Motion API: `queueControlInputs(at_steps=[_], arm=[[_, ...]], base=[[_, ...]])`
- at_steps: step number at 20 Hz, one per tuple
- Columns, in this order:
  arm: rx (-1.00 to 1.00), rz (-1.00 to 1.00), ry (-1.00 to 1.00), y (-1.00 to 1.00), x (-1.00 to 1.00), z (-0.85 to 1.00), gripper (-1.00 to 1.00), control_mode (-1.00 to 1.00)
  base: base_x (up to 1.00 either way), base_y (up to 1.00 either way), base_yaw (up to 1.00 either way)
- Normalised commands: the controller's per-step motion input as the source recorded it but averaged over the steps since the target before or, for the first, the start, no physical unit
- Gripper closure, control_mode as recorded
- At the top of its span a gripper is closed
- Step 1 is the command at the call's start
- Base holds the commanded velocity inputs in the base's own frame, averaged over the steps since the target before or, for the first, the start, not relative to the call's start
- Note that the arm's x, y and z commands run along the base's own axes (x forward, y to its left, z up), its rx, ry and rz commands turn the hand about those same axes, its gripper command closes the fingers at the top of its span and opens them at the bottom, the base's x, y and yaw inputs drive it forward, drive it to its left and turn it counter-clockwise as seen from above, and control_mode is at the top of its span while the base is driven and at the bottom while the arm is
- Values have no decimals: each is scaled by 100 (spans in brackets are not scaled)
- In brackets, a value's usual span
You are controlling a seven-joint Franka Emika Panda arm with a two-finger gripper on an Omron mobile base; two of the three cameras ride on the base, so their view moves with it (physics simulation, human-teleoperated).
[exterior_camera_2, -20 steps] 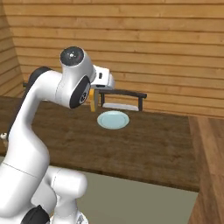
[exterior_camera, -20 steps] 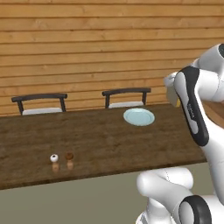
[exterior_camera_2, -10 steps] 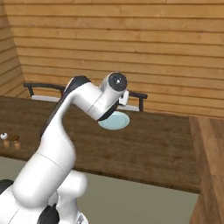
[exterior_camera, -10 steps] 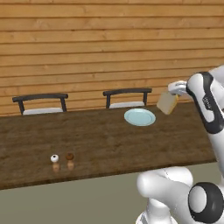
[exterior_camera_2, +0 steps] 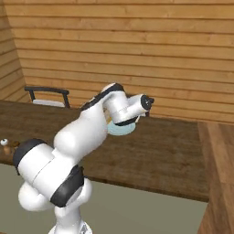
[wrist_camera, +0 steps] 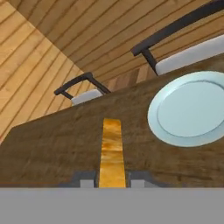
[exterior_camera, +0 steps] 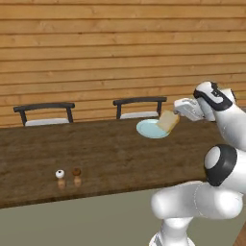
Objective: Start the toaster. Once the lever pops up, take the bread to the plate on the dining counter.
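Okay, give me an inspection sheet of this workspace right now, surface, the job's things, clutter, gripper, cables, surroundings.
Surface: dining counter, dark wood grain, long.
Job's things: bread held edge-on in the air, near the plate; in the hand view it is beside the plate, not over it. Plate bare.
Clutter: two small shakers standing near the counter's front edge, well away from the plate.
Gripper: gripper shut on the bread, slice between the fingertips.
Cables: nothing seen.
Surroundings: two dark chairs behind the counter, wood plank wall.

Two dark chairs, two tiny shakers, wooden plank wall
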Motion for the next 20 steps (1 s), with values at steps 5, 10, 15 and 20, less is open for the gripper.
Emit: queueControlInputs(at_steps=[5, 10, 15, 20], arm=[[12, 8, 11, -4, 100, -49, 100, -100], [-8, -1, 1, 15, 84, -42, 100, -100], [-11, -3, 0, 0, 50, -52, 100, -100], [-3, -2, 0, 2, 45, -46, 100, -100]], base=[[0, 0, 0], [0, 0, 0], [0, 0, 0], [0, 0, 0]])
